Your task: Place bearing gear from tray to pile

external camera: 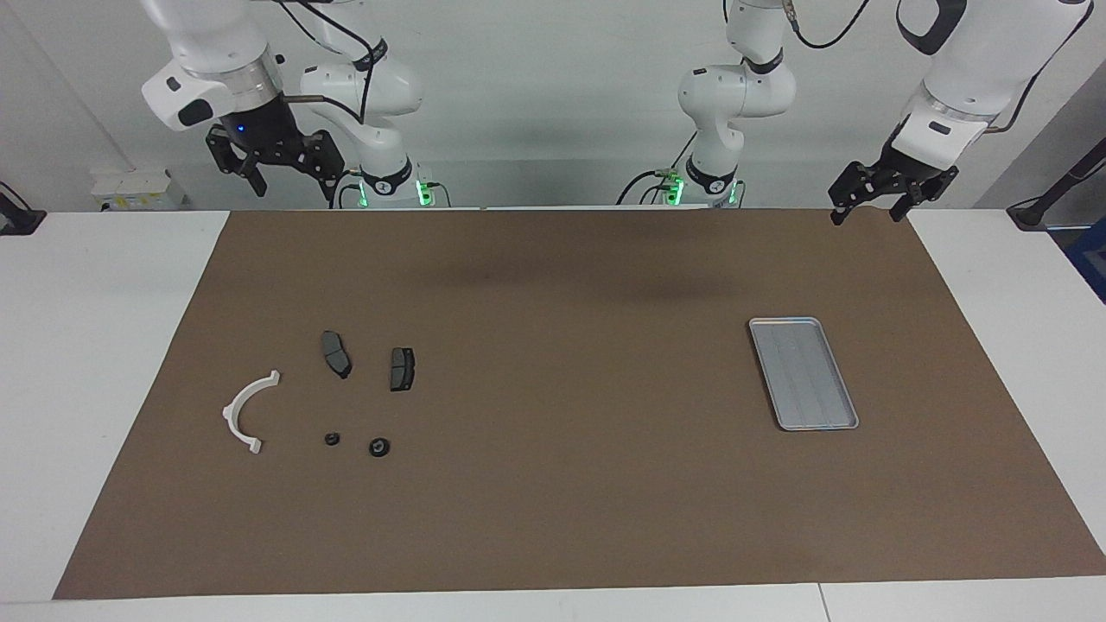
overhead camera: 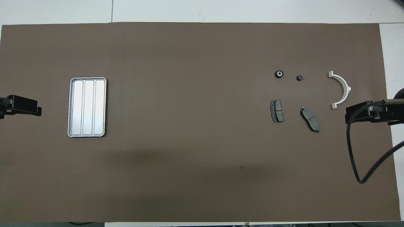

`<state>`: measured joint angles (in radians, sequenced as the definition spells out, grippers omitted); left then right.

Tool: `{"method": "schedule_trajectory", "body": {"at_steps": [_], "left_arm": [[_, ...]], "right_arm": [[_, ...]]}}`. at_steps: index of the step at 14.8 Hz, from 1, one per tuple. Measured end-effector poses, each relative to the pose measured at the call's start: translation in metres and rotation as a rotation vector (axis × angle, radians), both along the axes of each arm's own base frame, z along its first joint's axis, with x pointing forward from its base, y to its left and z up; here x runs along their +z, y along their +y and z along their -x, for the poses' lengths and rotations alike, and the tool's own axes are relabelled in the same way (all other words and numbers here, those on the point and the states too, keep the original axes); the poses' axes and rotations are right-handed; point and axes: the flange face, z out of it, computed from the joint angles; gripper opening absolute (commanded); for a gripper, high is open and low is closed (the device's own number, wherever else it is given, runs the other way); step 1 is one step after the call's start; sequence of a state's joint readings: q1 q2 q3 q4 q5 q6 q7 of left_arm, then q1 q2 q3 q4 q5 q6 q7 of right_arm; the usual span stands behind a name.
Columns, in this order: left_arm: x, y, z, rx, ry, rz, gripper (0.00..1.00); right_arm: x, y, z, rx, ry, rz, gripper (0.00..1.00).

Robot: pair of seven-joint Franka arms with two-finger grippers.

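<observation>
The silver ribbed tray (external camera: 804, 371) (overhead camera: 87, 107) lies toward the left arm's end of the mat with nothing in it. The pile sits toward the right arm's end: a white half-ring bracket (external camera: 246, 410) (overhead camera: 341, 90) and two dark brake pads (external camera: 335, 352) (overhead camera: 276, 111). The small round black bearing gear (external camera: 378, 447) (overhead camera: 279, 73) rests on the mat in that pile, farther from the robots than the pads. My right gripper (external camera: 296, 190) hangs open and empty, high over the table's edge by its base. My left gripper (external camera: 867, 216) waits open over the mat's short end near the tray.
A tiny black round part (external camera: 331, 439) (overhead camera: 299, 77) lies between the bearing gear and the bracket. A brown mat (external camera: 562, 501) covers most of the white table. The right arm's black cable (overhead camera: 353, 151) dangles over the mat's edge in the overhead view.
</observation>
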<state>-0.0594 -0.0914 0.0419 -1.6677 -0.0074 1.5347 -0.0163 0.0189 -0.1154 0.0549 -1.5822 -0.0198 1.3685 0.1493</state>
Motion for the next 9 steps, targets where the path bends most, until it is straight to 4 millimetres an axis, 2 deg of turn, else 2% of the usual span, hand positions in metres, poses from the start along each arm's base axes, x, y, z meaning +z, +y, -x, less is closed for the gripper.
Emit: {"method": "schedule_trajectory", "body": {"at_steps": [2, 9], "left_arm": [[0.0, 0.0, 0.0, 0.0, 0.0, 0.0, 1.0], [0.0, 0.0, 0.0, 0.0, 0.0, 0.0, 1.0]], "right_arm": [[-0.0002, -0.0003, 0.0045, -0.001, 0.016, 0.001, 1.0], [-0.0069, -0.0007, -0.0008, -0.001, 0.009, 0.001, 1.0]]}}
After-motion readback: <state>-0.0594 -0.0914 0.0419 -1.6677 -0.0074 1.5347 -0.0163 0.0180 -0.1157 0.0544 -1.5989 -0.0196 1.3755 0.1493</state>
